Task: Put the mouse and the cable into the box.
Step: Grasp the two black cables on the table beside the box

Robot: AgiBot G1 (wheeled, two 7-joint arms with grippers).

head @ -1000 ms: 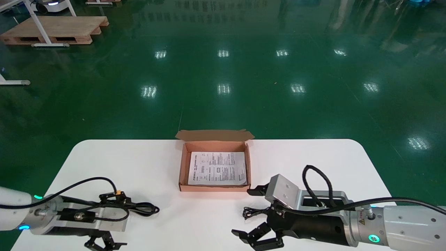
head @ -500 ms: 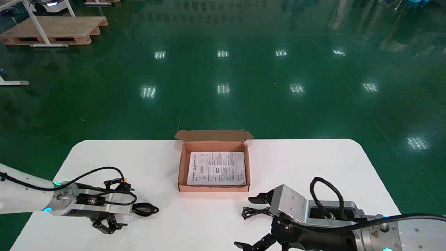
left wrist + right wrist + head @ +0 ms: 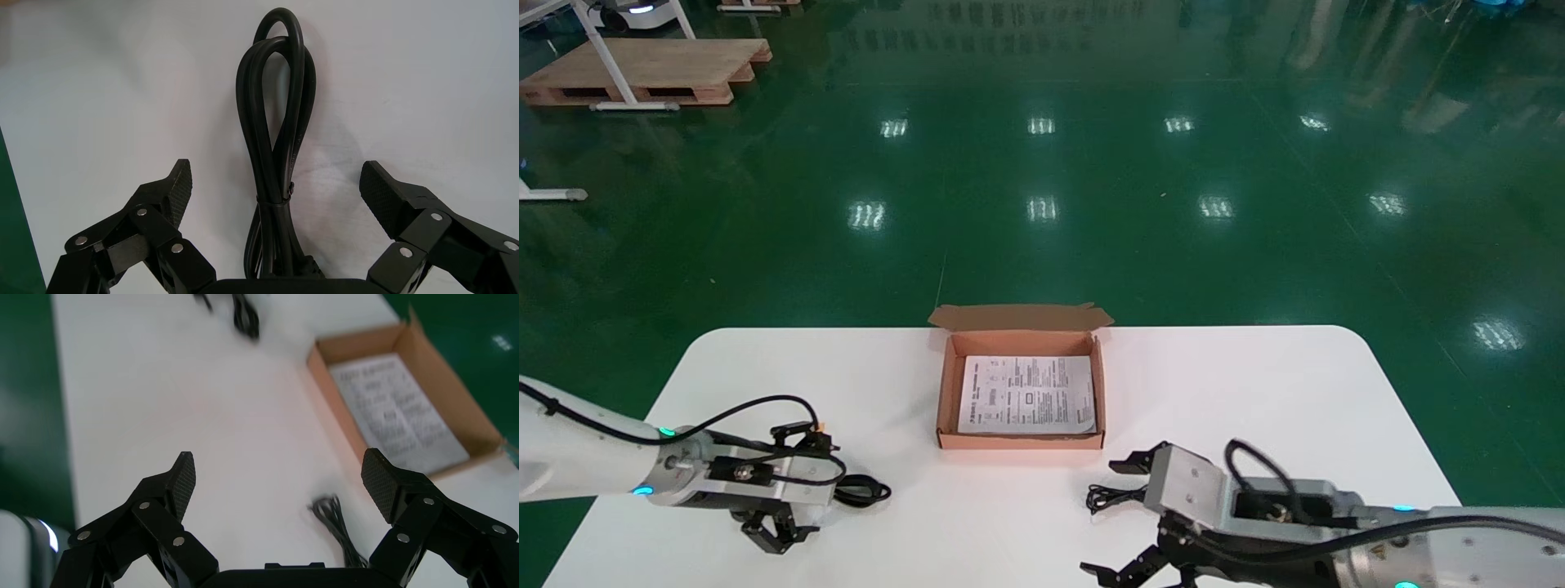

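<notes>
Left gripper [image 3: 276, 180] hovers, fingers spread, astride the coiled cable [image 3: 272, 202] on the bench [image 3: 1254, 384], right gripper [image 3: 278, 474] likewise spread near the box [image 3: 942, 392].

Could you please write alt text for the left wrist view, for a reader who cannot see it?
The left gripper is open, its two black fingers set on either side of a coiled black cable that lies on the white table. A thin tie binds the cable near the gripper, and the fingers do not touch it.
</notes>
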